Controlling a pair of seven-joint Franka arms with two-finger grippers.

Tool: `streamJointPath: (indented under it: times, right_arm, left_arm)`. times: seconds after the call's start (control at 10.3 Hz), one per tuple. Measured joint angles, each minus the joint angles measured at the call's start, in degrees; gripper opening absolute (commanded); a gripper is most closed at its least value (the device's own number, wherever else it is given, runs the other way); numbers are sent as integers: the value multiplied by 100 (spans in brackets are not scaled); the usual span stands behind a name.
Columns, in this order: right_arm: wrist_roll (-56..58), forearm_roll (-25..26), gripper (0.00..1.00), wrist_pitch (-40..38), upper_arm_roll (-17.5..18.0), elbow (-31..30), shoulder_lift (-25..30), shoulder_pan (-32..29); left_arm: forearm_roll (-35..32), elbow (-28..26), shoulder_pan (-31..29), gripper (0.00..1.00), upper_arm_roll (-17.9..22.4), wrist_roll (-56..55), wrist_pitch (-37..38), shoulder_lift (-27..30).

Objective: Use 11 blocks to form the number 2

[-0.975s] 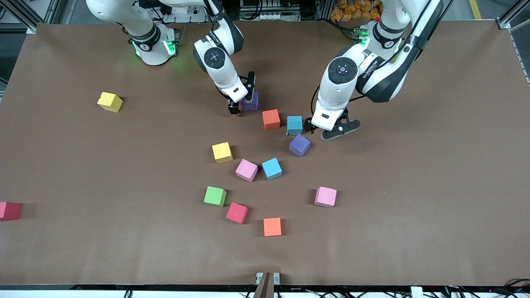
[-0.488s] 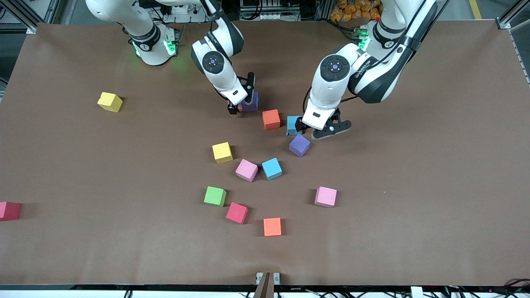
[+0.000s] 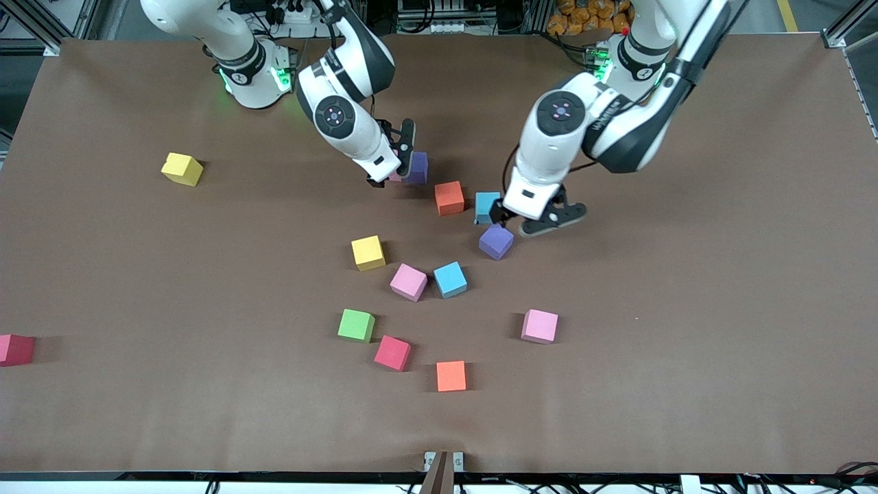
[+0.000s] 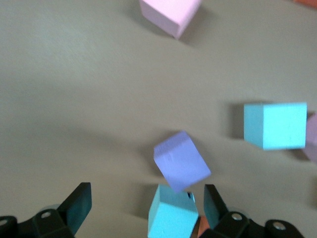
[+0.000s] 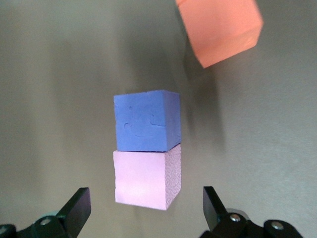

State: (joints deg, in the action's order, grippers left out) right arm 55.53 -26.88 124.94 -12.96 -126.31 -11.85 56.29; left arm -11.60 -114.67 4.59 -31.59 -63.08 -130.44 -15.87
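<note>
My right gripper [image 3: 392,163] hangs open over a pink block [image 5: 146,178] that touches a purple block [image 3: 416,167]. The right gripper [image 5: 146,194] has fingers wide on either side of the pink one, not touching it. An orange block [image 3: 449,197] and a blue block [image 3: 486,204] lie beside them. My left gripper [image 3: 527,221] is open over that blue block [image 4: 171,215], which sits close to one finger [image 4: 213,203]. A second purple block [image 3: 496,241] lies tilted just nearer the camera. The left gripper [image 4: 147,194] holds nothing.
Loose blocks lie nearer the camera: yellow [image 3: 368,252], pink [image 3: 409,281], blue [image 3: 450,278], green [image 3: 356,324], red [image 3: 392,352], orange [image 3: 451,375], pink [image 3: 539,326]. Another yellow [image 3: 182,168] and a red [image 3: 15,348] lie toward the right arm's end.
The right gripper has drawn up and back from the pink and purple pair. The left gripper has shifted toward the blue block. No block has moved.
</note>
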Motion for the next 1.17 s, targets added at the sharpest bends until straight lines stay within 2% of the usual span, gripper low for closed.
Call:
streamJointPath:
  times: [0.2,0.39,0.59,0.78,0.98,1.07,1.17]
  right_arm:
    - [30,1,100,-443,-501,366,1,-15]
    - [57,120,100,-507,-1040,591,-2,-65]
    - [58,576,100,-518,-1461,890,-5,-185]
    - [72,868,100,-399,-1721,1139,-7,-346]
    - [131,1124,100,294,-1793,1183,-28,-453]
    - [135,1164,95,629,-1815,1182,-60,-459]
    - [33,1164,97,897,-1820,1182,-92,-461]
  left_arm:
    - [0,112,-426,100,24,161,1,-4]
    - [0,193,-602,100,24,259,5,-5]
    - [0,193,-521,100,-37,258,13,-13]
    - [0,187,-211,100,-101,210,40,-41]
    - [0,184,337,100,-118,-14,78,-155]
    - [0,239,684,100,-117,-207,75,-316]
    - [-66,386,1021,100,-107,-464,72,-571]
